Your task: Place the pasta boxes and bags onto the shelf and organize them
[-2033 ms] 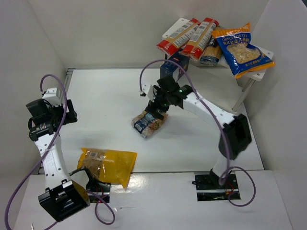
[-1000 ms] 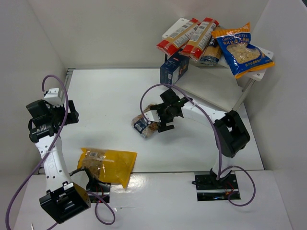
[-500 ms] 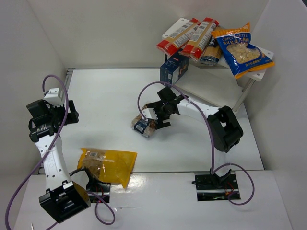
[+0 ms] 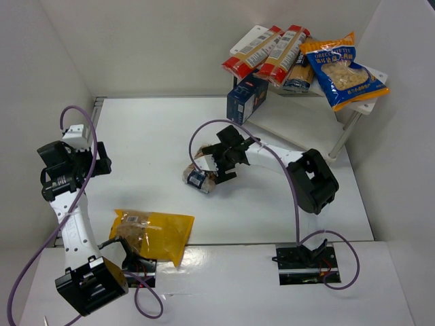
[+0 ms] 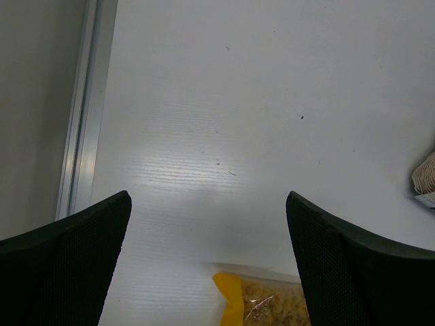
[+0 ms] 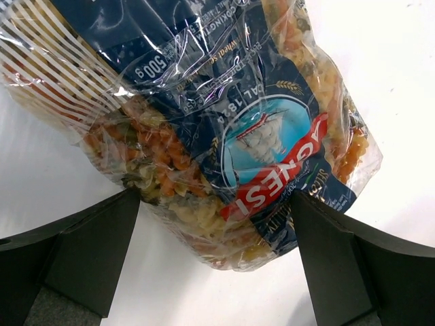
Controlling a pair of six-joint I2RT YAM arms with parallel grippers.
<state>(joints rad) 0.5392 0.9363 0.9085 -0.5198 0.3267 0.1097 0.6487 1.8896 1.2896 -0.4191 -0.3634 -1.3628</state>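
Observation:
The small clear bag of spiral pasta (image 4: 202, 178) lies on the table; its blue-red label fills the right wrist view (image 6: 224, 136). My right gripper (image 4: 217, 167) (image 6: 215, 197) is open, with a finger on each side of the bag's lower end. My left gripper (image 4: 94, 163) (image 5: 207, 197) is open and empty above the table at far left. The yellow bag (image 4: 153, 233) lies near the front left; its corner shows in the left wrist view (image 5: 262, 302). The shelf (image 4: 292, 125) at back right holds two red-and-cream boxes (image 4: 268, 51) and the blue-and-orange bag (image 4: 343, 71). The navy box (image 4: 246, 97) stands at its left end.
White walls close in the table on the left, back and right. An aluminium rail (image 5: 81, 136) runs along the table's left edge. A purple cable (image 4: 204, 132) loops above the right arm. The small bag's edge shows at the right of the left wrist view (image 5: 425, 182).
My right gripper has moved left and down over the small pasta bag, which has shifted slightly left. The left arm has barely moved.

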